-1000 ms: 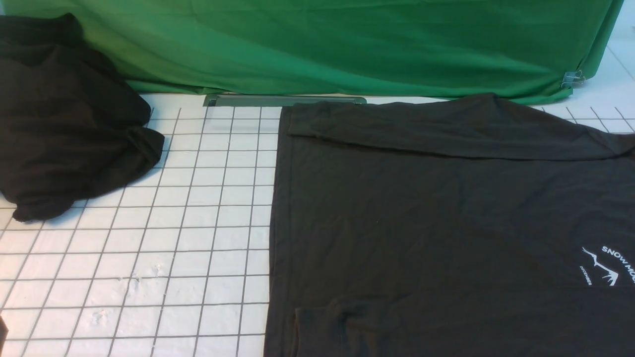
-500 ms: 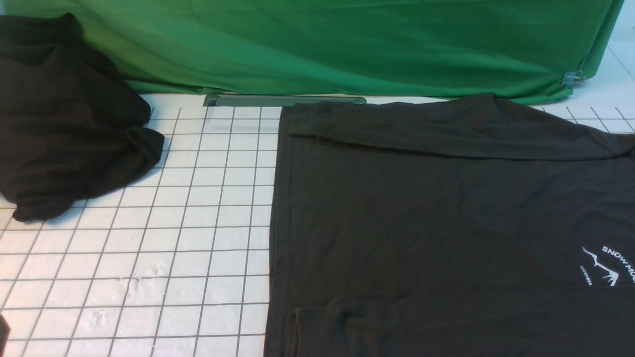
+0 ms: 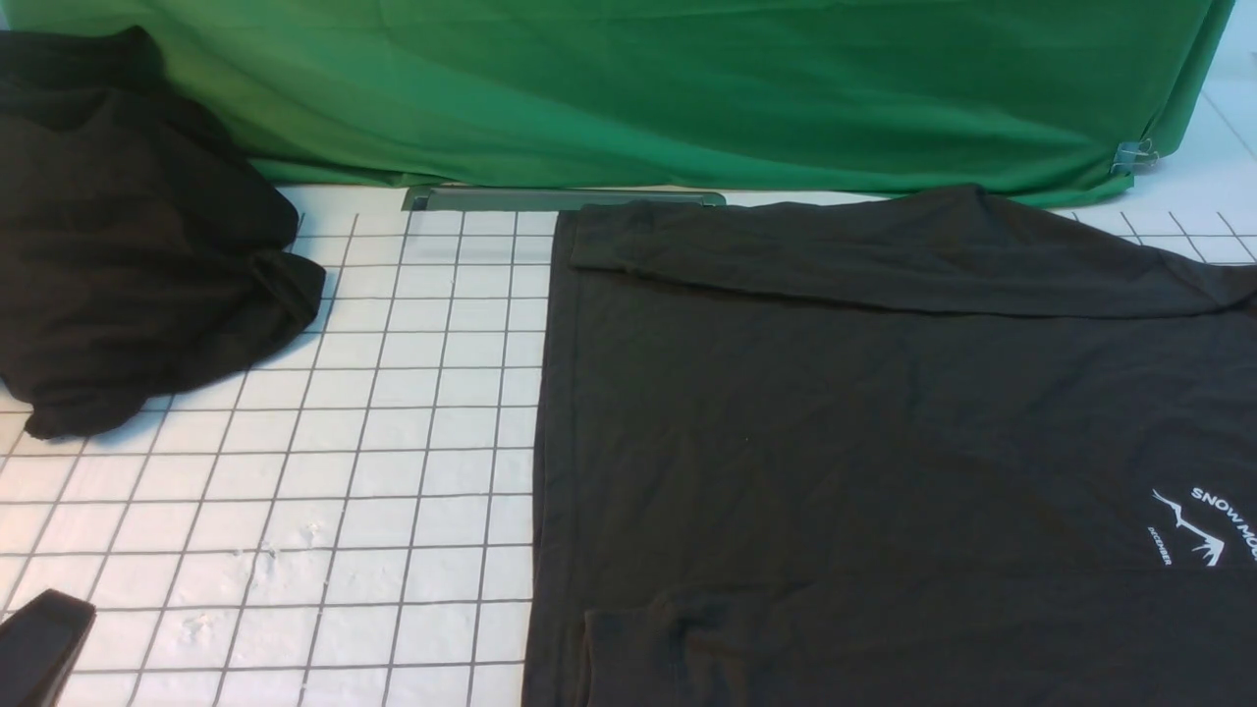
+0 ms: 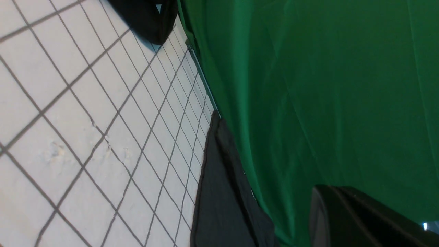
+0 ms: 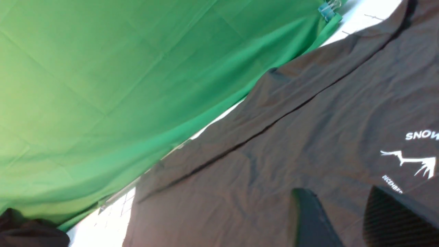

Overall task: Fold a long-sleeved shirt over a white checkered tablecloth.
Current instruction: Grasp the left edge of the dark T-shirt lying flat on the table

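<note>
Black plastic, blunt and cut off by the frame edge, is all the front view gives of the left gripper [image 3: 39, 643]. It pokes in at eight o'clock over the tablecloth [image 3: 393, 471], its fingers closed together on nothing. Its own wrist camera shows only a dark, tilted slab of it, aimed low across the grey-lined squares.

The right gripper [image 5: 339, 192] is outside the front view. Only its wrist camera catches it: two dark fingers [image 5: 308, 219] standing apart and empty over the shirt [image 3: 884, 422]. They do not touch the fabric.

The shirt lies flat on the tablecloth from one to six o'clock, running off the frame at three and six. One sleeve [image 3: 884, 260] is folded across its far edge at one o'clock. The white logo [image 3: 1203, 525] at four o'clock is cut off partway through the word after "SNOW".

A black heap of cloth [image 3: 128, 245] sits at ten o'clock, well apart from the shirt. The green backdrop [image 3: 638, 88] fills twelve o'clock.
</note>
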{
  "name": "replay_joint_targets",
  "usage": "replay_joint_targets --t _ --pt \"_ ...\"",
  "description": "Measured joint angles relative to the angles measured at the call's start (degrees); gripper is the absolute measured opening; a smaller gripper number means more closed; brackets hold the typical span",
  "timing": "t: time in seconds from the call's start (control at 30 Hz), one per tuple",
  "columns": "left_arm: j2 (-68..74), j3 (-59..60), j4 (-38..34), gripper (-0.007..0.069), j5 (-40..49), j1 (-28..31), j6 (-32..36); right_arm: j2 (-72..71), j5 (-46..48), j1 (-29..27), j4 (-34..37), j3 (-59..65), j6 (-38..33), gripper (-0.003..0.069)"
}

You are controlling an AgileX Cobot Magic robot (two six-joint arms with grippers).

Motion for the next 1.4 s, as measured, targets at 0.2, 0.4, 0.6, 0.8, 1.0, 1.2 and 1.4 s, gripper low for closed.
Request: replay_joint_targets --t 0.2,0.4,0.6,0.8,1.0,1.2,1.4 --pt "0.0 -0.1 1.3 0.0003 -8.2 0.0 -0.1 0.0 -1.7 0.2 0.1 -0.6 0.3 0.0172" --pt "0.7 -11.5 5.5 0.0003 -6.6 0.0 6.3 1.4 3.5 1.0 0.2 -13.5 -12.2 0.002" --pt "22.4 -37.7 20.2 0.0003 16.4 0.0 11.2 17.1 26.8 1.0 -6.5 -34.1 -25.6 0.0007" --pt "50.1 -54.5 18.5 0.0003 47.2 0.0 24.8 32.5 45.8 1.0 -12.4 -40.4 -28.7 0.0013" --pt "70.8 -56.3 14.4 0.0018 53.2 -9.4 31.6 44.1 50.8 1.0 -12.8 -37.9 -31.5 0.0028" --pt "79.1 -57.6 24.8 0.006 43.0 -28.1 19.8 46.3 48.9 1.0 -12.8 -37.6 -32.1 0.0041" --pt "90.7 -64.2 28.2 0.0192 41.2 -36.8 14.0 46.3 48.2 1.0 -12.8 -37.6 -32.2 0.0055"
